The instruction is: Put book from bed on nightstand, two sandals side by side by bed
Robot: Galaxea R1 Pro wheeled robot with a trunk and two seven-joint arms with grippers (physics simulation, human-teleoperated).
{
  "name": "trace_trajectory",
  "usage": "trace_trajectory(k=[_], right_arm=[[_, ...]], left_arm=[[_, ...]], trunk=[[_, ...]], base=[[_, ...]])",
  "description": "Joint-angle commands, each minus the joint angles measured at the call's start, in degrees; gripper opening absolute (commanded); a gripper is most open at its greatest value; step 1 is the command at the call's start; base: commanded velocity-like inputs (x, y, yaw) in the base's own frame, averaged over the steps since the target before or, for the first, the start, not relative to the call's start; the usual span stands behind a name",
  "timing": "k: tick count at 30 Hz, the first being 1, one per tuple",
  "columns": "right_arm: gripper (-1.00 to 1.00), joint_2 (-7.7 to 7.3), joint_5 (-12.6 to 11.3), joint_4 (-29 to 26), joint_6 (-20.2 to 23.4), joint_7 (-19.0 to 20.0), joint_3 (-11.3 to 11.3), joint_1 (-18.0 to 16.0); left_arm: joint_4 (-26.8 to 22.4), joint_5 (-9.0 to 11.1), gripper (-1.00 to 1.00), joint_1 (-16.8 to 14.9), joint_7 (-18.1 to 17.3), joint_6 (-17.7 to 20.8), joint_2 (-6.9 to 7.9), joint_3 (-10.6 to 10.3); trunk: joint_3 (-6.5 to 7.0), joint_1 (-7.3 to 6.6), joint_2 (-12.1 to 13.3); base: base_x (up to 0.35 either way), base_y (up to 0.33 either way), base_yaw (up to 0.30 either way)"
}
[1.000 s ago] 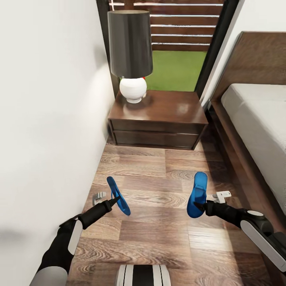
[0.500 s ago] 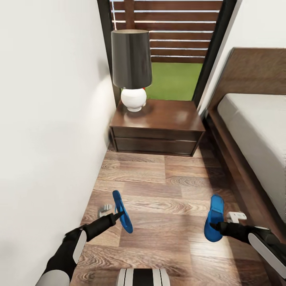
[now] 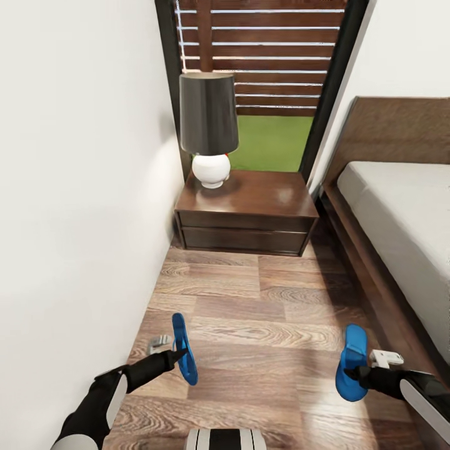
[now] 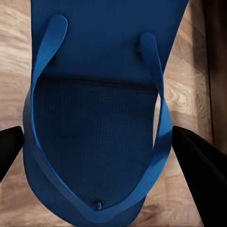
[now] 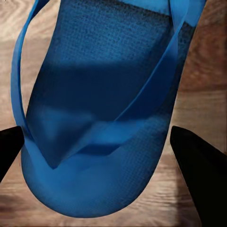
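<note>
A narrow strip of wood-plank floor (image 3: 262,300) runs between the white wall (image 3: 75,187) and the bed (image 3: 400,212), ending at the nightstand (image 3: 247,212) with its lamp (image 3: 208,125). Each gripper is clamped on a bright-blue sandal held above the floor: the left gripper (image 3: 177,356) pinches the left sandal (image 3: 183,347) edge-on, the right gripper (image 3: 351,374) grips the right sandal (image 3: 352,361) (sole facing down). The wrist views add the straps (image 4: 158,94) and textured footbed (image 5: 109,71). Bare planks lie open between the two sandals.

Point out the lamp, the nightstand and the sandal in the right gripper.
Lamp (image 3: 209,112), head view, on its dark shade.
Nightstand (image 3: 262,195), head view, on its bare top.
Sandal (image 3: 353,356), head view, mid-sole, held by the right gripper (image 3: 350,373).
</note>
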Motion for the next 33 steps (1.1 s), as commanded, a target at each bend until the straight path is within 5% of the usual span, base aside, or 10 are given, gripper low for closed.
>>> trace_trajectory(k=[1, 6, 22, 28, 33], right_arm=[[-1.00, -0.05, -0.10, 0.46, -0.74, 0.11, 0.15, -0.04], [-1.00, 0.00, -0.11, 1.00, -3.84, 0.13, 0.27, -0.03], [-1.00, 0.04, -0.04, 1.03, -4.16, 0.12, 0.72, -0.04], [-1.00, 1.89, 0.05, 2.73, -4.15, 0.19, 0.90, 0.04], [-1.00, 3.57, 1.98, 4.50, -4.21, 0.18, 6.74, 0.04]], left_arm=[[0.40, -0.10, -1.00, -0.01, -0.31, -0.64, 0.10, 0.32], [1.05, -0.19, -1.00, 0.03, -0.29, -2.24, 0.26, 0.24], [0.89, -0.20, -1.00, 0.03, -0.37, -2.38, 0.36, 0.22], [2.12, -0.22, -1.00, 0.07, -0.37, -2.45, 0.39, 0.23], [7.95, -0.20, -1.00, 0.11, -0.44, -7.94, 2.41, 0.23]], trunk=[[0.19, -0.03, 0.00], [1.29, -0.16, 0.06], [4.84, -0.58, 0.28], [6.17, -0.73, 0.36], [7.27, -0.86, 0.42]], base=[[0.000, 0.000, 0.000], [0.000, 0.000, 0.000], [0.000, 0.000, 0.000], [0.000, 0.000, 0.000], [0.000, 0.000, 0.000]])
